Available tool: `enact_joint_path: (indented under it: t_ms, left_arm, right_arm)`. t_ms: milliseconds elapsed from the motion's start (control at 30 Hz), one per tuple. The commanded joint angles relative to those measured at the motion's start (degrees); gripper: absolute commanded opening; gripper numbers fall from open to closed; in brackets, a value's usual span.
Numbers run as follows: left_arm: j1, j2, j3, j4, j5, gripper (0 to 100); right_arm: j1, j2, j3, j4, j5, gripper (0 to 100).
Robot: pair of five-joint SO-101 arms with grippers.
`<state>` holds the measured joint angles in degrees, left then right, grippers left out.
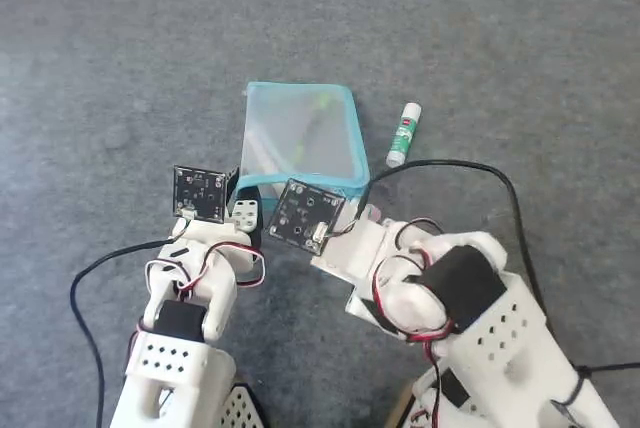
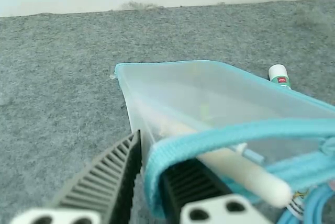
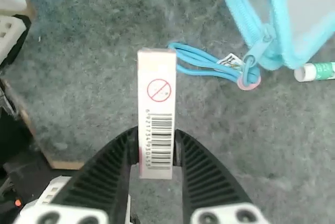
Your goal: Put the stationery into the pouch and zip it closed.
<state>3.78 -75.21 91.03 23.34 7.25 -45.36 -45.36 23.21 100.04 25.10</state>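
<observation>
Leftmost on the grey surface (image 1: pixel 100 78), the left arm is seen beside the near left corner of the pouch (image 1: pixel 300 143). In its wrist view the left gripper (image 2: pixel 156 149) is closed on the pouch's teal rim, which is pinched between the two ribbed fingers, one inside the mouth and one outside. The pouch is laid flat in the middle of the surface, its closed end towards the far wall and its mouth towards the arms. The zip is undone and the mouth is held agape. A white stick (image 2: pixel 246 174) is seen lying in the mouth, its rounded end pointing out towards the arms, and something green can be made out through the clear side in the high view.

Right of the mouth, a blue cord (image 3: pixel 204 64) is looped on the surface, joined to the zip's end. Above the surface near this cord, a white block (image 3: pixel 156 93) with a barcode is held by the right gripper (image 3: pixel 156 132). The fingers are closed narrowly on the block's lower half, and the block is stood straight out from them.

Farthest right, a glue stick (image 1: pixel 403 134) is laid on the surface just beside the pouch's right edge, apart from both arms.
</observation>
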Motion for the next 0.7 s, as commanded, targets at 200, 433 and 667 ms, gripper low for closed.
enact_joint_path:
  t_ms: [200,433,667]
  left_arm:
    - [0.4,-1.0,-0.7,0.2,-0.6,1]
    - [0.4,-0.9,-0.7,0.3,-0.6,1]
    - [0.4,-1.0,-0.7,0.2,-0.6,1]
  right_arm:
    - [-0.2,19.6,-1.9,-15.5,-3.3,0.7]
    - [3.6,35.6,-16.4,-18.2,-8.9,0.7]
    - [7.3,35.9,-25.2,-11.6,-12.2,0.7]
